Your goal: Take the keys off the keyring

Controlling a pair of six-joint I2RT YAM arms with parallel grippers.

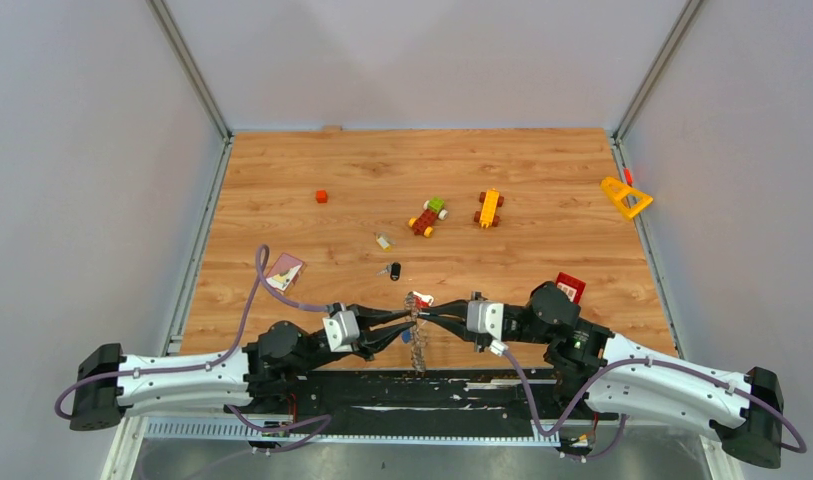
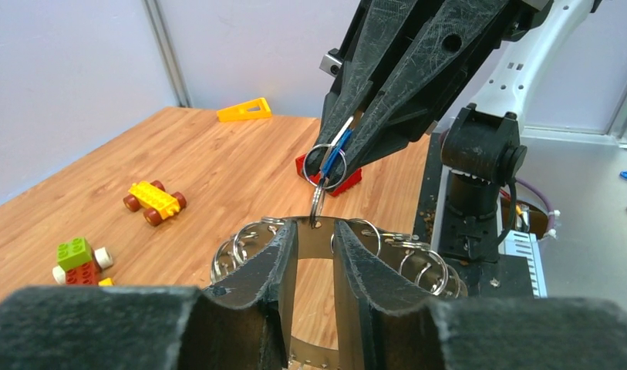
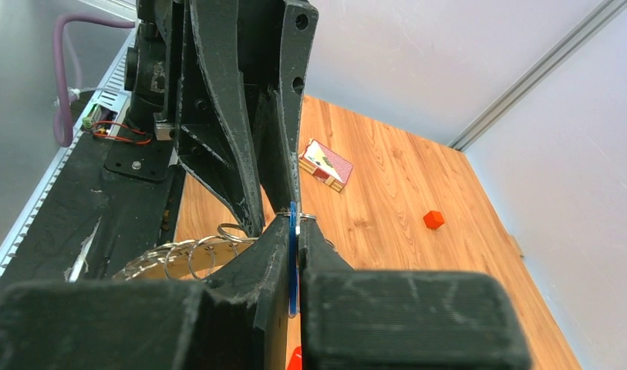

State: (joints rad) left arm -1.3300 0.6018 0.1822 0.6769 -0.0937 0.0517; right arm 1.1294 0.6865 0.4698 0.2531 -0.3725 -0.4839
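The left arm (image 1: 182, 372) at seven o'clock and the right arm (image 1: 662, 385) at five wore white shells over black joints, each trailed by a purple cable (image 1: 258, 265). The fingers (image 2: 252, 285) were matte black, scuffed, and pierced by round screw holes.

Wooden table (image 1: 542, 170) with toy cars (image 1: 428, 216), black-headed key (image 1: 393, 270)

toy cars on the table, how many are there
2. A red and green toy car sits near the middle of the table; a yellow toy car stands beside it, not touching. None looks hidden.
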